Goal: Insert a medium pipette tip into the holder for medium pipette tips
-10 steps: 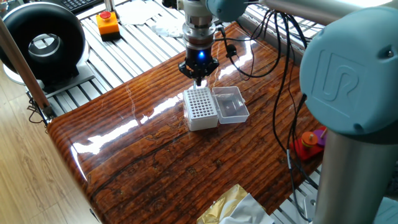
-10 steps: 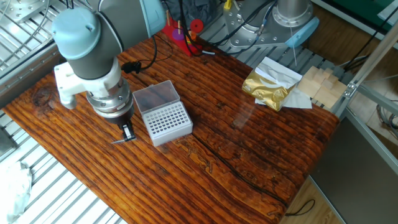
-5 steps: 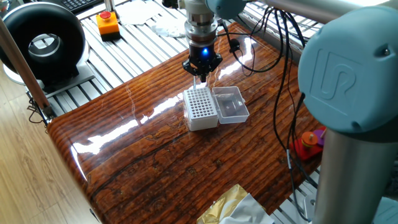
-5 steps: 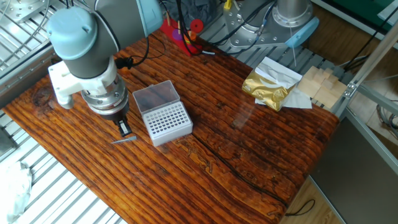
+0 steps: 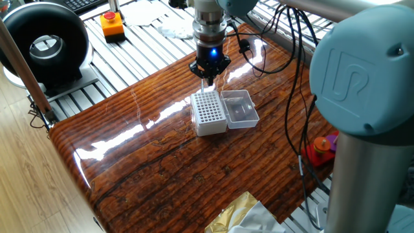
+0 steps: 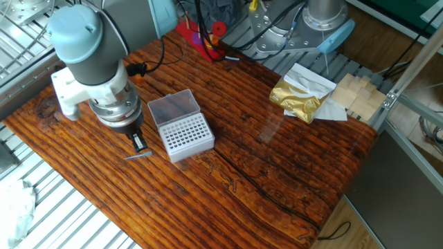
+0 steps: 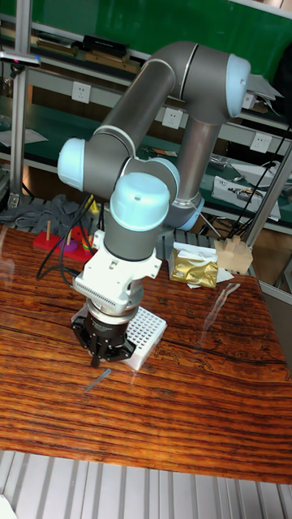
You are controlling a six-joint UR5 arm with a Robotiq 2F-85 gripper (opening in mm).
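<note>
Over the last second the arm has drawn its two-finger gripper (image 6: pixel 139 143) back from the small white rectangular box with a grid of round holes (image 6: pixel 185 135), the holder for medium pipette tips, and it now hangs just above the wood beside the box's outer side. The slender, pale, tapered plastic pipette tip (image 6: pixel 138 156) lies flat on the glossy brown wooden table (image 6: pixel 277 180), just below the fingers and apart from the holder; the tall fixed view shows it (image 7: pixel 101 378) the same way, loose on the boards. The fingers look close together with nothing between them, though whether they are fully clenched I cannot tell. The risk ahead lies in the pick: a tip this thin, lying flat on slick wood, may skid or roll when the fingers close. Gripped off-centre or tilted, it would likely miss its hole.
</note>
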